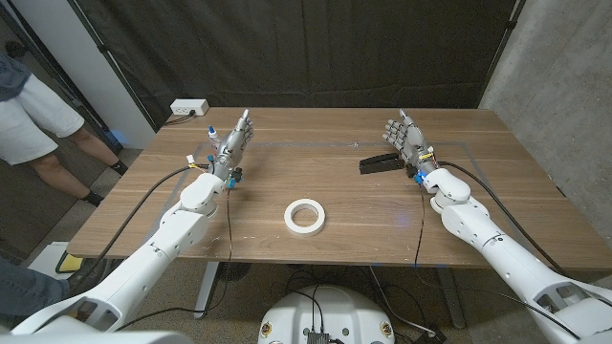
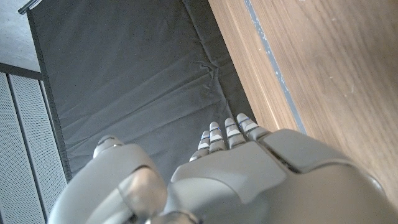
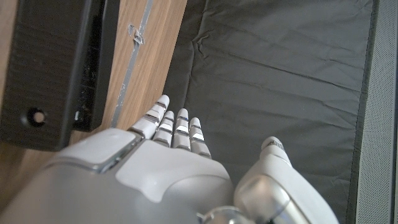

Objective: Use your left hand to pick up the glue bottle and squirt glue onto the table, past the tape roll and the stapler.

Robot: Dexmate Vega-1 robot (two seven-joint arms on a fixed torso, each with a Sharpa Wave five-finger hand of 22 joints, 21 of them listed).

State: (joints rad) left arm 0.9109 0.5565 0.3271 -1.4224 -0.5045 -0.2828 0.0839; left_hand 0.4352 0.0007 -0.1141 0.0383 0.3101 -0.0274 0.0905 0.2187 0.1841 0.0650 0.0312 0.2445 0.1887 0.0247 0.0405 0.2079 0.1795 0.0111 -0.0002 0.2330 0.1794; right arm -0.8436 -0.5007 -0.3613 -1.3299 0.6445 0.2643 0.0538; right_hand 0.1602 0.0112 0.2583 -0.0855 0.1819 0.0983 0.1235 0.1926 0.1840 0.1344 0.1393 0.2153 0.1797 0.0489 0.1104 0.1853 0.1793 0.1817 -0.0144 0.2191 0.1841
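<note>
Head view: tape roll [image 1: 305,216] mid-table, stapler [image 1: 381,163] beside empty, straight-fingered right robot hand [image 1: 409,143].

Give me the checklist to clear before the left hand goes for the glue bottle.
1. Left hand free: ok, fingers straight, holding nothing.
2. Glue bottle located: ok, standing beside the left hand.
3. Tape roll position known: ok, lying flat near the table's front middle.
4. Stapler position known: ok, beside the right hand.
5. Right hand out of the way: ok, empty, on the far right side.
6. Bare table beyond tape roll and stapler: no, the glue bottle is there too.
</note>
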